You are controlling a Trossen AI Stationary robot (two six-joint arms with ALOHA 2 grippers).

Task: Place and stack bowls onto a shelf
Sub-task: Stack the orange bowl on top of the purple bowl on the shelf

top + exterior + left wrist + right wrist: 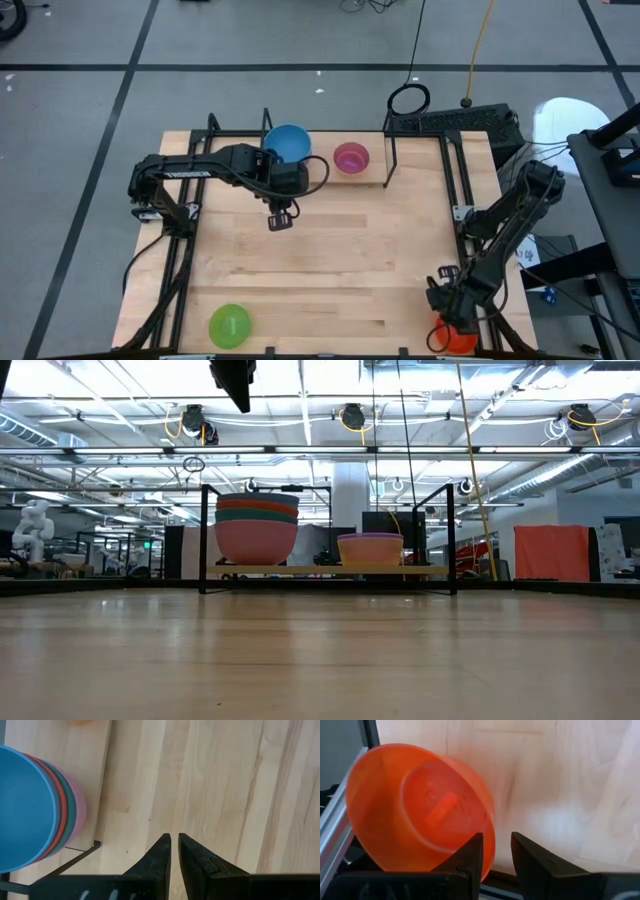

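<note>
Reaching for the orange bowl (420, 810) at the table's (350, 250) near right corner, well apart from the shelf (328, 570) at the far edge. Right gripper (497, 835) low beside that bowl, jaws parted by a narrow gap with bare wood showing through; bowl upright on its base, rim just at the inner face of one finger, not clearly pinched.

Judging the step as the pickup:
- No need to settle the bowl before closing; flat like this, unlikely to skid off the corner or roll out.
- Slide one finger inside the wall and one outside, then close on the rim. Thin plastic, so a firm but light squeeze.
- Lift straight up before swinging toward the shelf, clear of the frame rail alongside.

Choosing a landing spot next. Blue-topped stack (288, 143) at the shelf's left end already tall, with red, teal and pink beneath; short pile (351, 157) beside it, topped in purple, plus open plank further right. Safer on the short pile or the bare plank. Come in level, centre over the bowl below, release only once nested.

Left gripper (174, 836) hanging empty over the table just in front of the tall stack, fingers nearly together. Keep it clear of the right arm's path, or send it for the green bowl (229, 325) at the near left.
</note>
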